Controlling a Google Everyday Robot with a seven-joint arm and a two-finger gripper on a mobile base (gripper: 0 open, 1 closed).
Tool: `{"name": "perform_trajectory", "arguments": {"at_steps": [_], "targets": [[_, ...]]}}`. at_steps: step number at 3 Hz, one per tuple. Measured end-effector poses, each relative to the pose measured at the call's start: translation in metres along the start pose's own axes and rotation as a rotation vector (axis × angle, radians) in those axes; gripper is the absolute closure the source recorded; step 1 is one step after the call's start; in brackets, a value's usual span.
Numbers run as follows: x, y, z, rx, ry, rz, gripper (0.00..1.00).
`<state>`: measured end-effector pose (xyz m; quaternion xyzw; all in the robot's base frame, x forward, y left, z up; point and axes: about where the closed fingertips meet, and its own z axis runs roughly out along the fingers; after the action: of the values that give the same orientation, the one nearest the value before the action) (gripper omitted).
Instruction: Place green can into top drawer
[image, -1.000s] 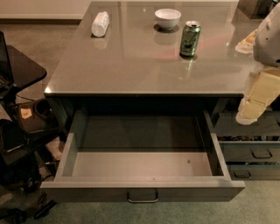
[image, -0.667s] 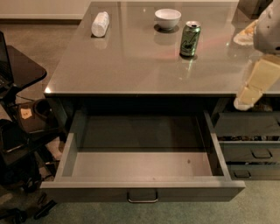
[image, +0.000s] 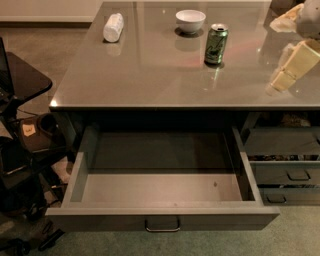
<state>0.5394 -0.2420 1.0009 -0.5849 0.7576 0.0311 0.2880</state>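
The green can (image: 216, 45) stands upright on the grey countertop (image: 150, 75), right of centre and just in front of the white bowl. The top drawer (image: 162, 218) is pulled wide open below the counter's front edge, and nothing shows inside it. Its small metal bar handle is at the centre of its front. My gripper (image: 276, 84), cream-coloured, hangs over the counter's right side. It is to the right of the can and apart from it, with nothing in it.
A white bowl (image: 190, 21) and a white bottle (image: 113, 27) lying on its side sit at the back of the counter. Narrower grey drawers (image: 287, 175) stand partly open at the lower right. Dark furniture and clutter (image: 20, 130) fill the floor at the left.
My gripper has moved over the countertop towards the back of the counter. The can and the drawer have not moved.
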Motion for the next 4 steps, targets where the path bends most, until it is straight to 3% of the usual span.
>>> {"name": "perform_trajectory", "arguments": {"at_steps": [1,2,3,4], "targets": [[0.000,0.000,0.000,0.000,0.000,0.000,0.00],[-0.018,-0.022,0.021,-0.030,-0.111,-0.006,0.00],[-0.055,-0.069,0.065,-0.055,-0.284,0.035,0.00],[-0.083,-0.109,0.095,-0.045,-0.407,0.114,0.00]]}}
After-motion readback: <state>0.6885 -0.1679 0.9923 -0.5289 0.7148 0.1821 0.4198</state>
